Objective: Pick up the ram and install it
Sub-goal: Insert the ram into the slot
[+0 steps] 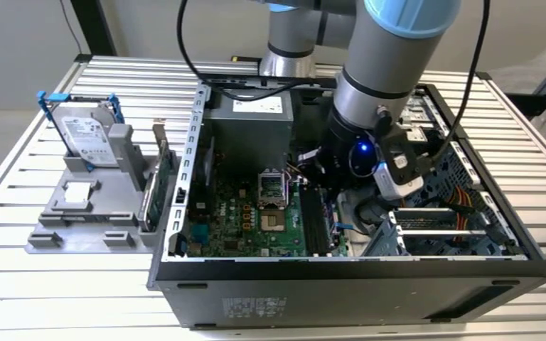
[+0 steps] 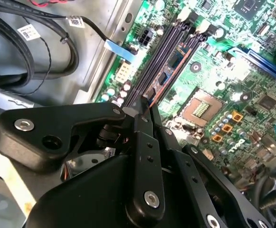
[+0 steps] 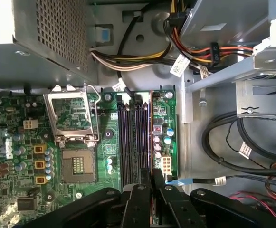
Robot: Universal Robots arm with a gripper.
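The arm is reaching down into the open computer case point(image 1: 349, 273), which is lying on its side on the slatted metal surface point(image 1: 26, 284). The tool point(image 2: 148, 105) is sitting low over the motherboard point(image 1: 244, 224), directly above the bank of black memory slots point(image 3: 134, 137) that runs beside the open CPU socket point(image 3: 76, 137).

In the second wrist view the tool's black fingers point(image 2: 145, 142) are pressing together on the ram point(image 2: 168, 71), a thin dark stick seen edge-on with an orange-brown edge, and the stick is standing in line with the slots, its far length lying over the side of the slot bank away from the CPU socket. Whether it is fully seated I cannot tell. In the first wrist view the same stick point(image 3: 150, 142) is showing as a thin line at the slot bank's edge, running up from the closed fingertips.

Beside the slots, away from the CPU socket, black cables point(image 2: 38, 52) are looping over the grey case floor. The power supply point(image 1: 247, 124) is sitting at the motherboard's end of the case, just beyond the CPU socket.

Outside the case, towards the exterior view's left, a grey fixture point(image 1: 88, 213) is holding a hard drive in a blue frame point(image 1: 83, 138) upright, and a green expansion card point(image 1: 157, 188) is standing between the fixture and the case wall.
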